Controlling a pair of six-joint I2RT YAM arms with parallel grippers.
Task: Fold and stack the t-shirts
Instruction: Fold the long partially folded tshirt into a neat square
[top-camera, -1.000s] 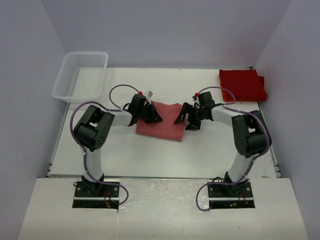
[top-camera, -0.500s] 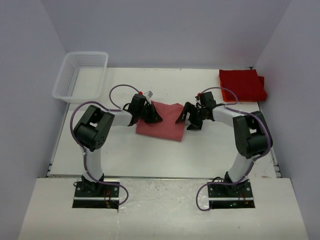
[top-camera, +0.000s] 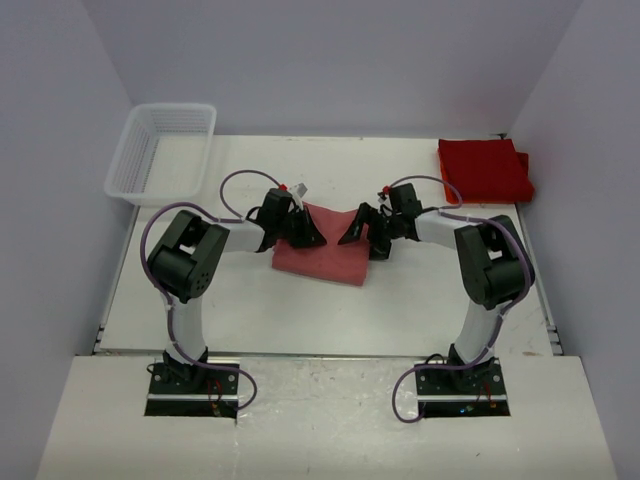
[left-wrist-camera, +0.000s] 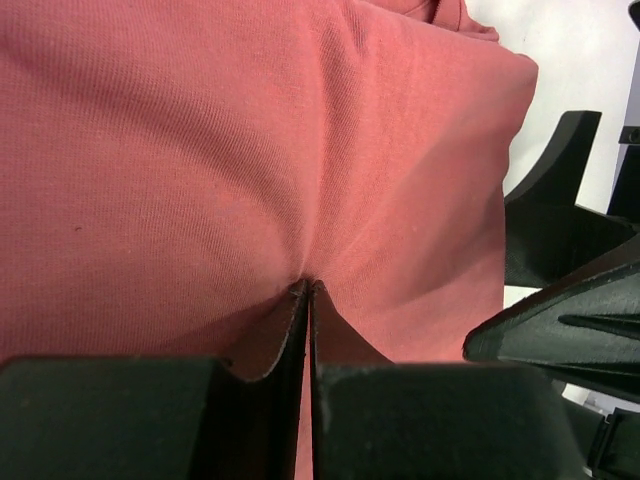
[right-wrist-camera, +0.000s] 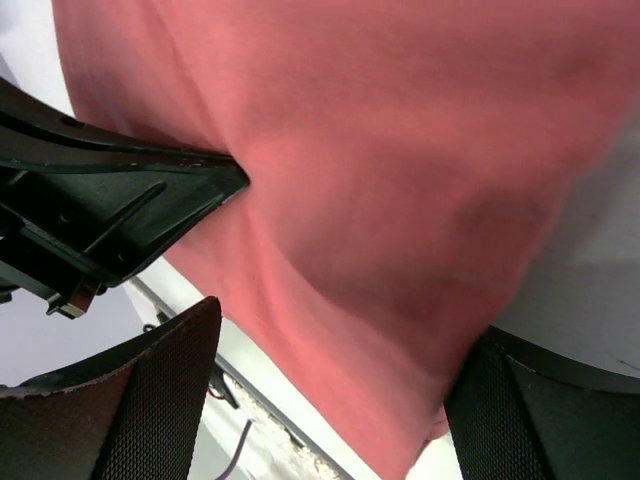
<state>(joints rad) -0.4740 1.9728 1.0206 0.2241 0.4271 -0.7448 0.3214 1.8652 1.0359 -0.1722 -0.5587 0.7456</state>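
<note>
R fingers (top-camera: 358, 228) moved L onto salmon shirt (top-camera: 325, 258), open | L fingers (top-camera: 303, 232) pinch it | red stack (top-camera: 483, 168) far R

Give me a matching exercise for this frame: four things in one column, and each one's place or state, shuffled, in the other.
Column one:
1. basket
2. bright red folded shirts
3. salmon shirt
4. left gripper

Column two:
A. pinched shut on cloth
B. far right corner of the table
C. far left corner of the table
D. middle of the table, lying flat

Pairs: 1-C, 2-B, 3-D, 4-A.
</note>
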